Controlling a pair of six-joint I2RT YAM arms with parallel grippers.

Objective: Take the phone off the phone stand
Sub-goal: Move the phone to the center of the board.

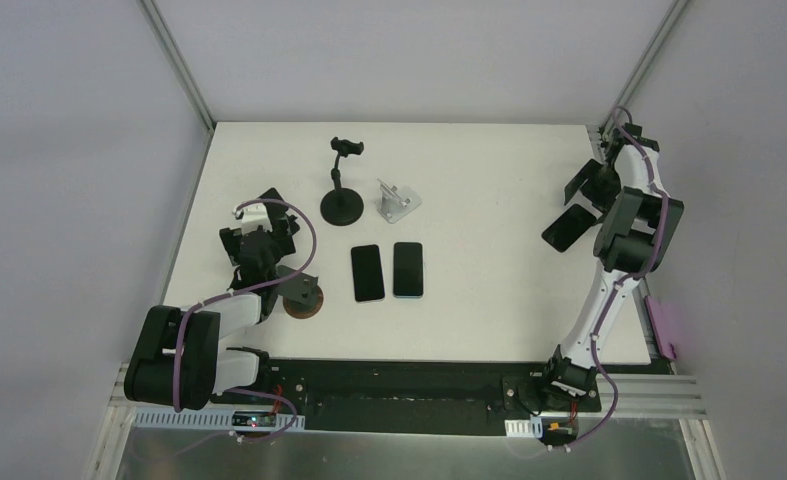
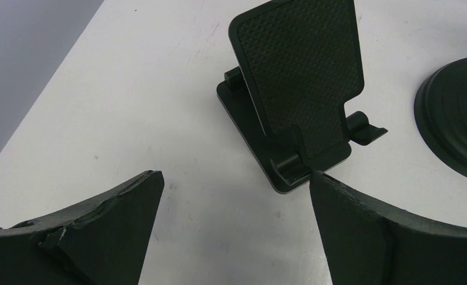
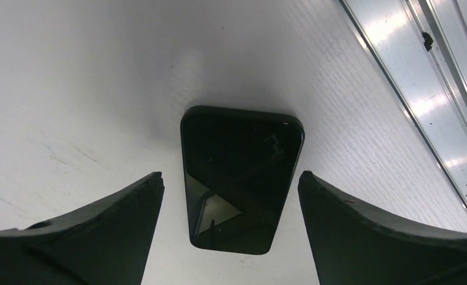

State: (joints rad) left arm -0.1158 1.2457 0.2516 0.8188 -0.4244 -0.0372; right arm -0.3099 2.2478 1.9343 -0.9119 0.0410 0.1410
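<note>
White table [image 1: 489, 170] between pale grey walls [image 1: 69, 150], aluminium corner posts [image 1: 179, 65]

A white table [image 1: 489, 170] fills the middle of the top view. At its centre two phones lie flat side by side, a dark phone [image 1: 367, 272] on the left and a blue-edged phone [image 1: 407, 269] on the right. Above them stand a black clamp holder [image 1: 342, 208] on a round base and, just to its right, a small silver stand [image 1: 397, 200]. A brown disc [image 1: 307, 298] lies at lower left.
</note>
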